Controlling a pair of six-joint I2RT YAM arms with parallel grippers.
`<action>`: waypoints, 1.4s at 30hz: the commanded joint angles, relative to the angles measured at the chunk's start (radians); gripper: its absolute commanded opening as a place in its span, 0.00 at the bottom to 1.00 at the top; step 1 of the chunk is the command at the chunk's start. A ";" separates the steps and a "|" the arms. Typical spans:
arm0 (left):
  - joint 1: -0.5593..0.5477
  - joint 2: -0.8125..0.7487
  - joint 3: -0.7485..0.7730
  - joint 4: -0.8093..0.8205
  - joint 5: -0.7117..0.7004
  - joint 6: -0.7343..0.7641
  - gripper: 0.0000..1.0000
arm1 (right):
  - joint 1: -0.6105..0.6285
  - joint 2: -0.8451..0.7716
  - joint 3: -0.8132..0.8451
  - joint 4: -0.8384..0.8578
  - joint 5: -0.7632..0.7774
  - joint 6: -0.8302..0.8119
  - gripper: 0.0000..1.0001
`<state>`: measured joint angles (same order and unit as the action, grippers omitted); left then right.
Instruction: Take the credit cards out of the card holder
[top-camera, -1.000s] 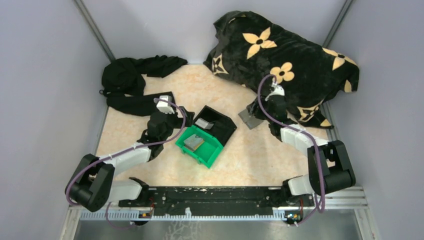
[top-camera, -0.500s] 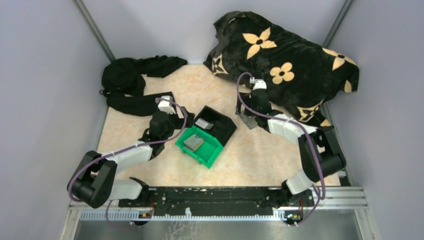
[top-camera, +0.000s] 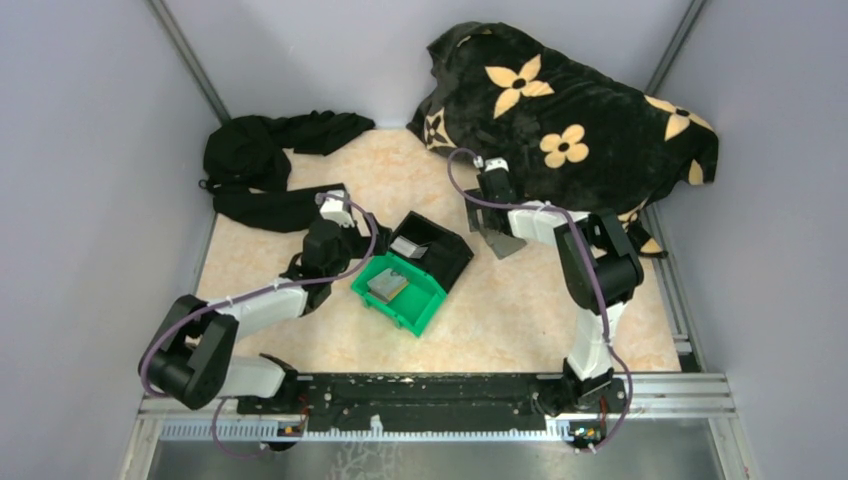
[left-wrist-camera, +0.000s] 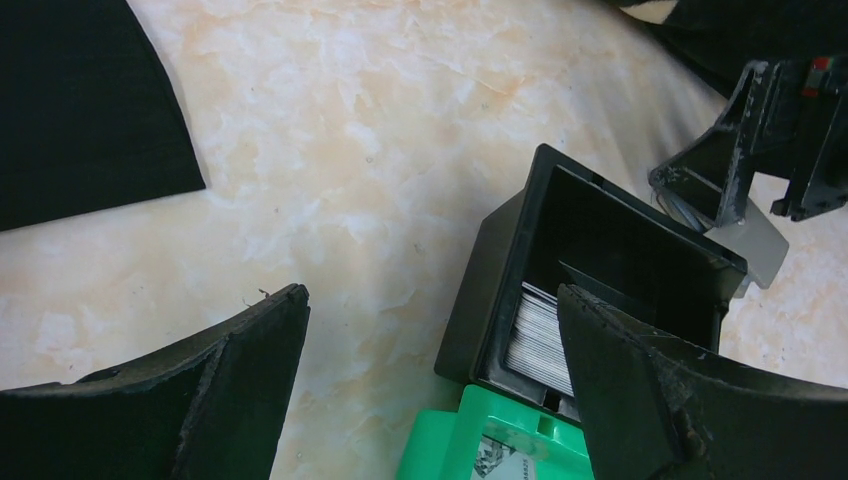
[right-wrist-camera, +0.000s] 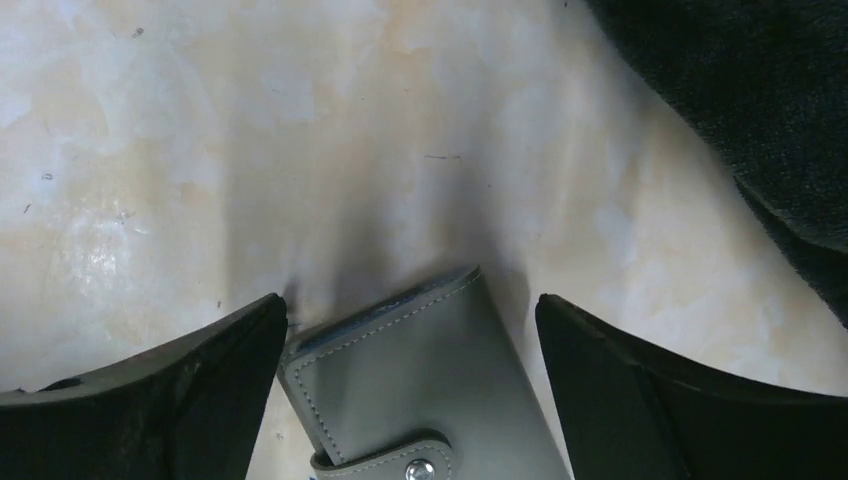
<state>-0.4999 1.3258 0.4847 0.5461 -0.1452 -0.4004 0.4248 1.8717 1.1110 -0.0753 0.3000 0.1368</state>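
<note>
The holder (right-wrist-camera: 430, 400) lies shut on the counter (right-wrist-camera: 200, 150), its snap tab fastened, directly under the right gripper (right-wrist-camera: 408, 310). That gripper's jaws stand spread to either side of it, grasping nothing. A second ago this gripper hung over the blanket (top-camera: 600, 110) edge; it has since swung left, and its arm's elbow has risen. The holder has not shifted. The left gripper (left-wrist-camera: 430, 300), also spread and empty, hovers as before by the black bin (left-wrist-camera: 600, 230), with a silvery card (left-wrist-camera: 540, 345) just ahead of it. A tan card (top-camera: 387, 285) sits in the green bin (top-camera: 415, 305).
</note>
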 joint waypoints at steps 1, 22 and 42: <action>-0.007 0.016 0.033 -0.001 0.045 -0.005 0.99 | 0.008 0.029 0.053 -0.101 0.044 -0.037 0.86; -0.178 -0.099 -0.021 -0.062 -0.166 -0.120 0.96 | 0.012 -0.241 -0.095 0.046 -0.034 0.034 0.84; -0.338 -0.128 0.084 -0.578 -0.340 -0.341 0.11 | 0.016 -0.244 -0.165 0.089 -0.019 0.039 0.83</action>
<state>-0.8356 1.1572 0.5785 0.0025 -0.4473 -0.7132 0.4320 1.6558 0.9470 -0.0273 0.2630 0.1680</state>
